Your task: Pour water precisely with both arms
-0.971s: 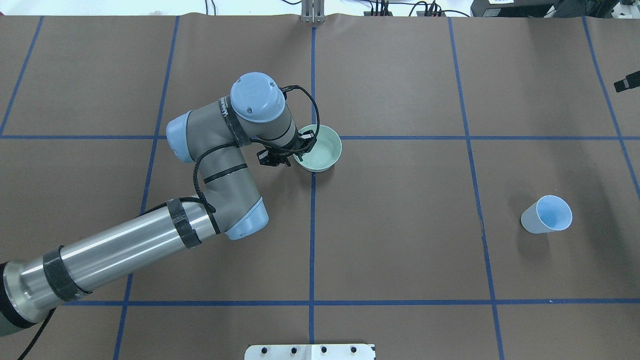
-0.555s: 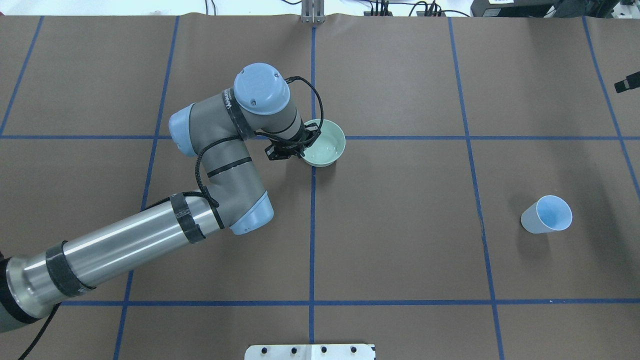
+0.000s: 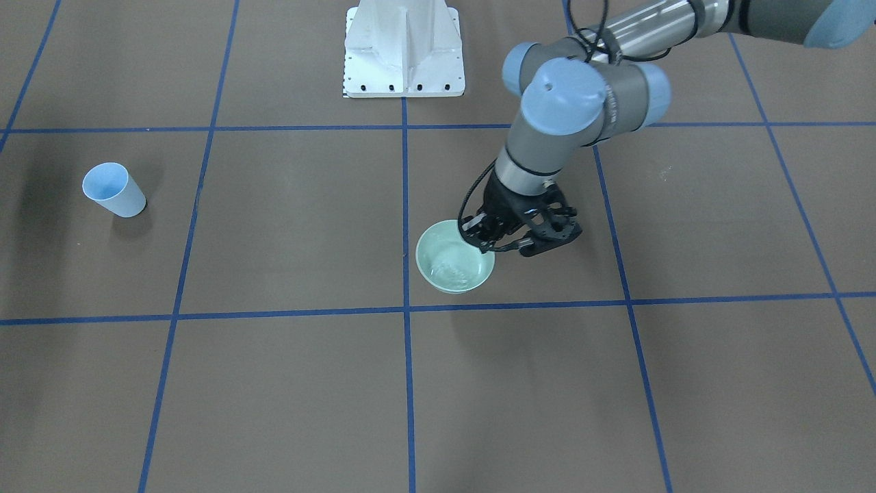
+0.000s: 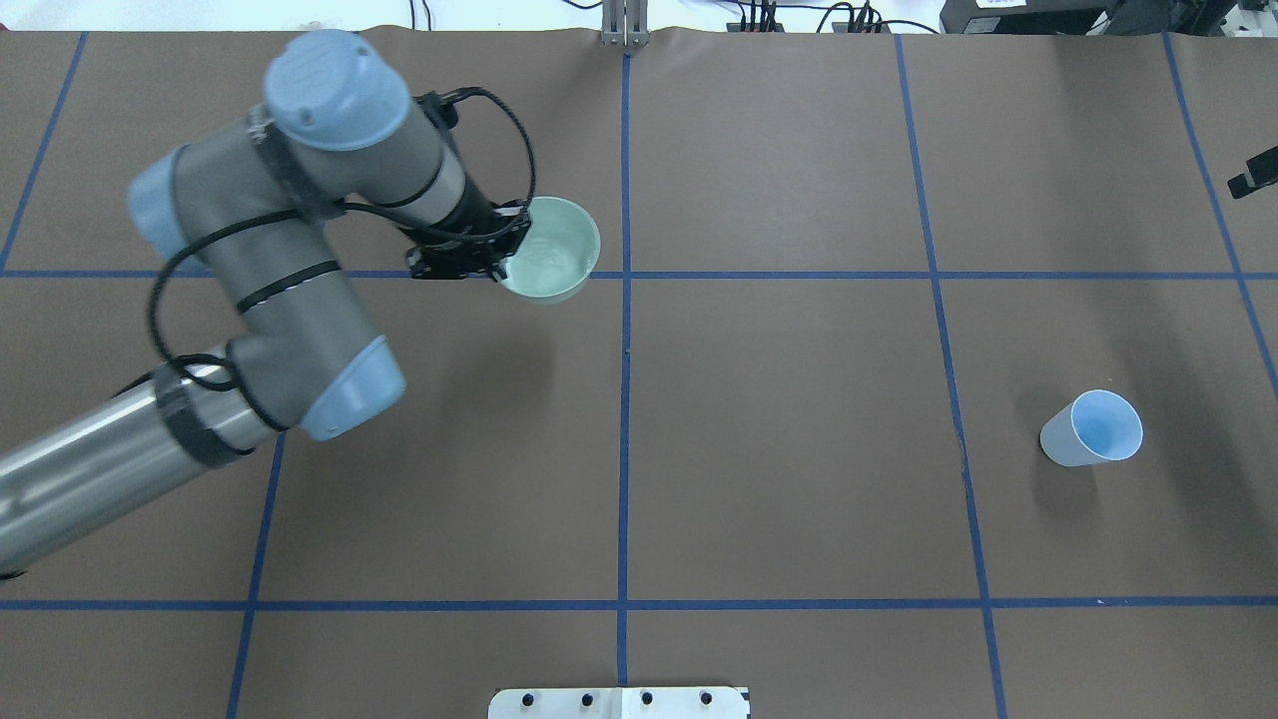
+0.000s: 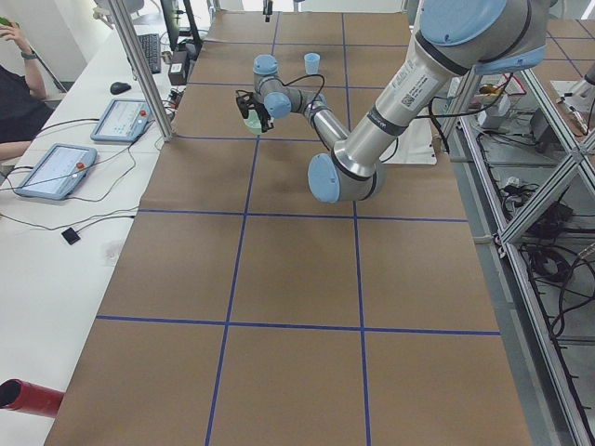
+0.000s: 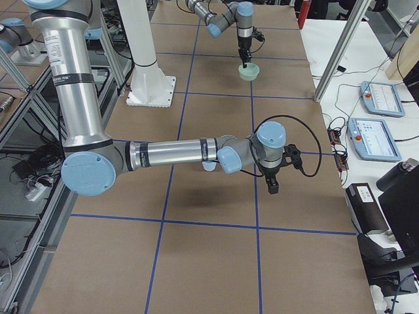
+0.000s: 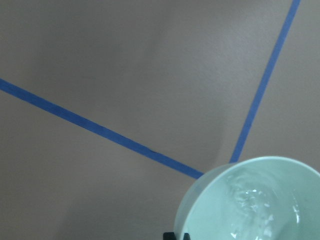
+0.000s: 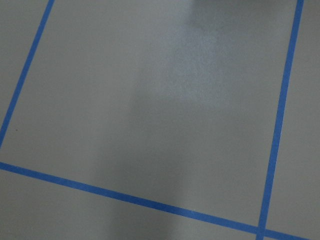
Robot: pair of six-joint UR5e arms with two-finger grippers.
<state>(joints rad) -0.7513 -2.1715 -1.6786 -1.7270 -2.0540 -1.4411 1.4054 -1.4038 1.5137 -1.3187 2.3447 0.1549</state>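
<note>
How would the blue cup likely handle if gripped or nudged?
The blue cup tapers to a base narrower than its mouth, so a nudge near the rim would probably tip it. It looks thin-walled, so likely light and apt to flex under a firm squeeze.

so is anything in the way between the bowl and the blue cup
Nothing visible does. The left gripper holds the bowl, and only bare table with blue tape lines lies between it and the cup.
</note>
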